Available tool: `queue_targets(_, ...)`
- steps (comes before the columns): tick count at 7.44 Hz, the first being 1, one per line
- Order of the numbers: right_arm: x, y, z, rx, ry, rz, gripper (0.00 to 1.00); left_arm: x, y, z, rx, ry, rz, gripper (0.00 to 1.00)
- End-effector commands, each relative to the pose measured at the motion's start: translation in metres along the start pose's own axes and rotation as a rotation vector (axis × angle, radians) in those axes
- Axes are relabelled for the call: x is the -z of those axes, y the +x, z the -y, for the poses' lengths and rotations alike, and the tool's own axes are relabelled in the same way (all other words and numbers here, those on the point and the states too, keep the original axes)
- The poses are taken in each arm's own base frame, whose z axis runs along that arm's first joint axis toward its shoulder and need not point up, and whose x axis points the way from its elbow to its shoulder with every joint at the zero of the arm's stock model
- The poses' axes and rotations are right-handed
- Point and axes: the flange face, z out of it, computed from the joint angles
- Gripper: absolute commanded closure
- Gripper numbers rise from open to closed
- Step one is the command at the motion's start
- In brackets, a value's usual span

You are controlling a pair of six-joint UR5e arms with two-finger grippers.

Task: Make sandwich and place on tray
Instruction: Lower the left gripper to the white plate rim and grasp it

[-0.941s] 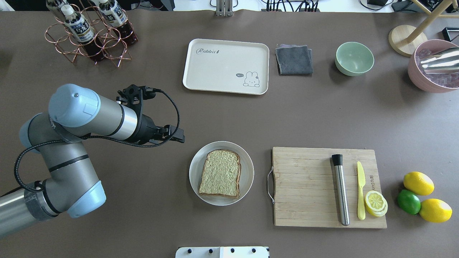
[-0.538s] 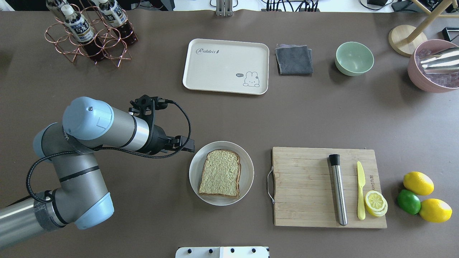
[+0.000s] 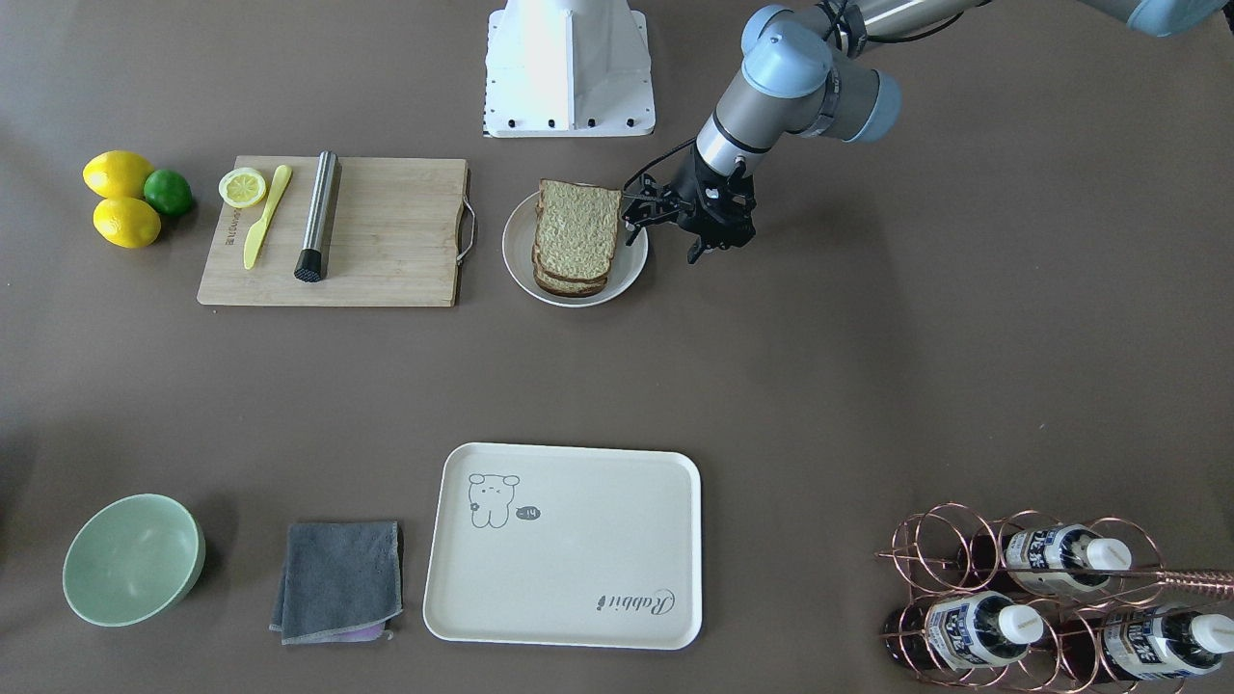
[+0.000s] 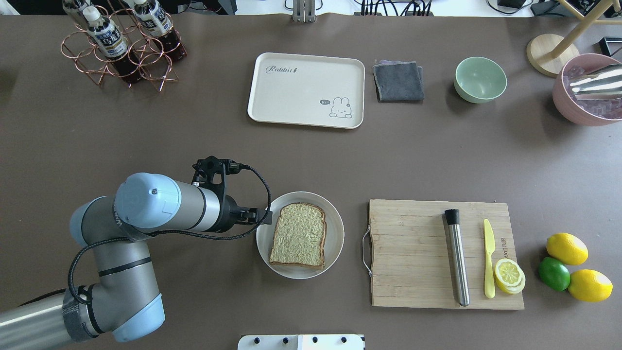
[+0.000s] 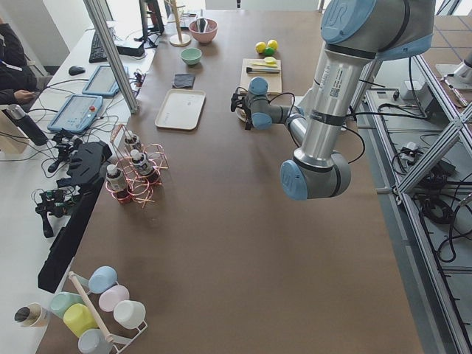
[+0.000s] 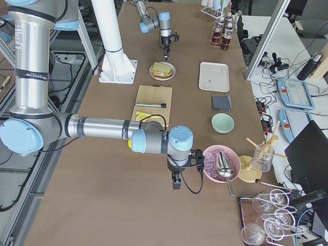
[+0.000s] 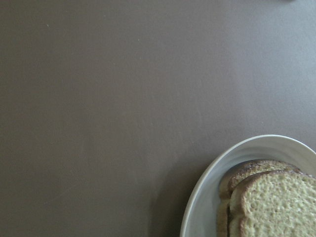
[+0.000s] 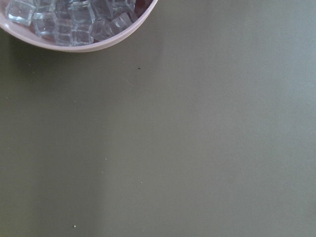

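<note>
Two tan bread slices (image 4: 299, 235) lie stacked on a round white plate (image 4: 335, 228); the stack also shows in the front view (image 3: 576, 231) and in the left wrist view (image 7: 276, 207). No egg shows. The cream tray (image 4: 306, 90) lies empty at the far side of the table. My left gripper (image 3: 718, 249) points down just beside the plate's left rim, apart from the bread; its fingers look spread and empty. My right gripper (image 6: 177, 180) shows only in the right side view, near the pink bowl; I cannot tell whether it is open or shut.
A wooden cutting board (image 4: 413, 253) with a steel muddler (image 4: 457, 257), a yellow knife and lemon slices lies right of the plate. Lemons and a lime (image 4: 554, 273) lie beyond it. A grey cloth (image 4: 398, 81), a green bowl (image 4: 480, 79), a pink ice bowl (image 4: 583, 92) and a bottle rack (image 4: 121, 43) stand at the back.
My left arm has swung right and toward the robot's side of the table, bringing its gripper up to the plate's left rim. The bread and tray have not moved.
</note>
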Motion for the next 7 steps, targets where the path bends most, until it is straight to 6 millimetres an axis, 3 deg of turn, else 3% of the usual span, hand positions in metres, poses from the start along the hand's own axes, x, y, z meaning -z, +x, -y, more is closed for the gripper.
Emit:
queue_targets(1,0.001,0.001,0.0,0.0,0.003,0.0,0.0,-0.011,0.004,-0.011,-0.013,0.017,0.008,0.08)
queue_targets(2,0.0,0.001,0.0,0.001,0.002,0.0,0.0,-0.009,0.003,-0.012,-0.019,0.011,0.006,0.38)
queue_targets(3,0.0,0.001,-0.001,0.001,0.002,0.0,0.0,-0.009,0.002,-0.012,-0.019,0.011,0.006,0.5)
queue_targets(6,0.0,0.001,-0.001,0.001,0.002,0.0,0.0,-0.01,0.009,-0.015,-0.023,0.007,-0.002,0.52)
queue_targets(7,0.0,0.002,-0.002,-0.001,0.001,0.0,0.0,-0.014,0.012,-0.025,-0.029,-0.009,-0.004,0.52)
